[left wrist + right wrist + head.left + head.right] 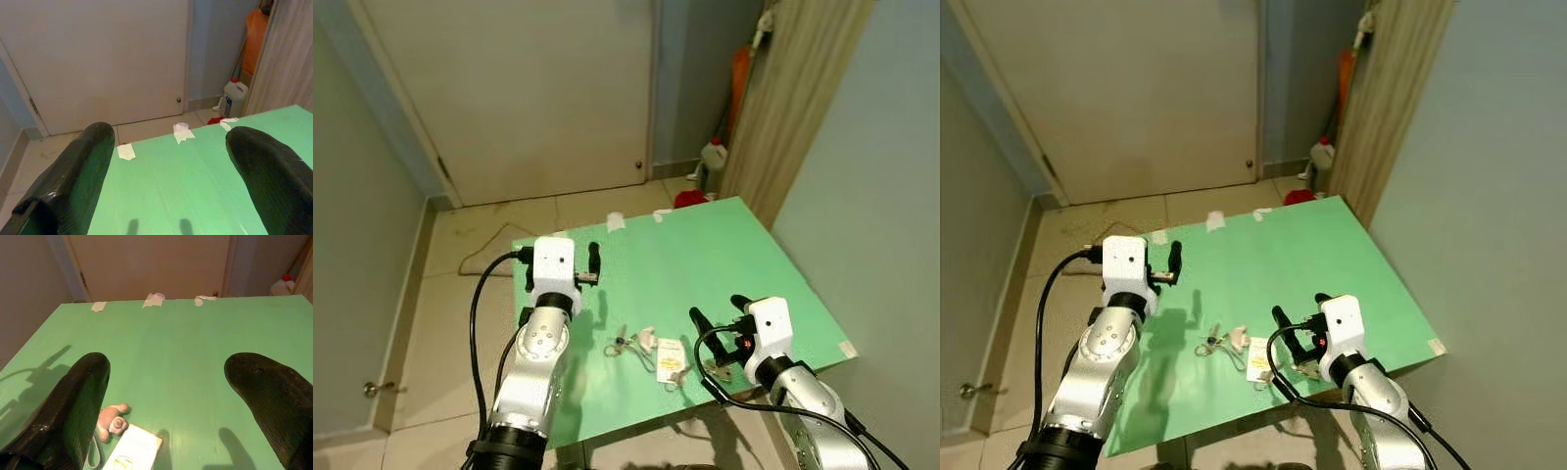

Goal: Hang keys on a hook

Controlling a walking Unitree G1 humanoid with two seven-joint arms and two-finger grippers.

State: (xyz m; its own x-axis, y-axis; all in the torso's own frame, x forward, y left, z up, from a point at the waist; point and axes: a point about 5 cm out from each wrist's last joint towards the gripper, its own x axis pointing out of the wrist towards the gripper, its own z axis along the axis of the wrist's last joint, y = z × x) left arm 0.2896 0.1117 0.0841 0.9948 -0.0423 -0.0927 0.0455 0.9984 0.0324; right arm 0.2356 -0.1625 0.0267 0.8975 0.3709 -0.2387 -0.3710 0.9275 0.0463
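Matt green table (705, 255), smooth; metal keys (625, 343) with white paper tag (671, 356); glossy ribbed black fingers (266, 391); silvery metal arms.

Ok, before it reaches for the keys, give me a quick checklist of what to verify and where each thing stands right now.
1. Keys in plain sight on the green table, near its front edge: ok.
2. Right gripper open and holding nothing: ok.
3. Right gripper lined up on the keys: not ok; it hovers to their right, with the white tag between them.
4. Left gripper open and out of the way, raised over the table's left part: ok.
5. Keys free to lift: cannot tell; ring, small charm and tag lie bunched together.
6. Hook to hang them on located: cannot tell.
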